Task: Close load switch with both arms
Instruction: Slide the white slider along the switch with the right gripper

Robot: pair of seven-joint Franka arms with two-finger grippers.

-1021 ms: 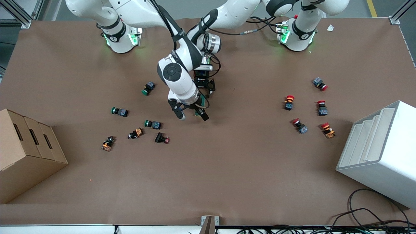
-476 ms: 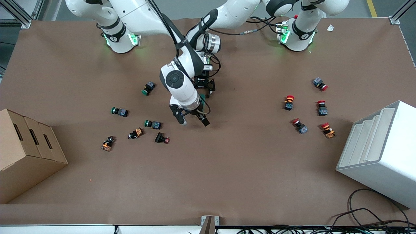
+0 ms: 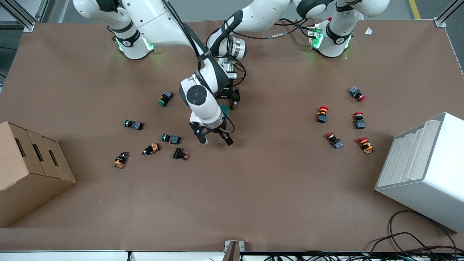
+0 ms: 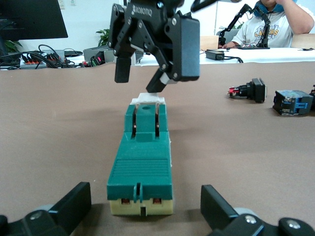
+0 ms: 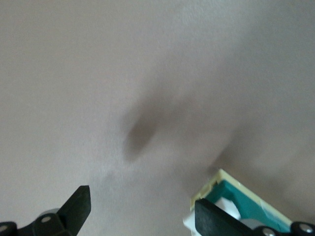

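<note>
With the switch (image 4: 141,162) lying mid-worktop between the left gripper's (image 4: 142,206) open fingers, those should close squarely on its sides to steady it while the right gripper (image 3: 214,136), fingers spread and empty above its lever end, presses the white lever (image 4: 147,98) down gently.

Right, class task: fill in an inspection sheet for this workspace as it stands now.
Surface: brown mat, flat.
Job's things: load switch lying on the mat between both grippers.
Clutter: green push buttons toward the right arm's end; red push buttons toward the left arm's end; cardboard box; white rack.
Grippers: left gripper open, flanking the load switch, apart from it; right gripper open, above its white lever end.
Cables: loose cables at the camera-side edge.
Surroundings: seated person, monitor.
</note>
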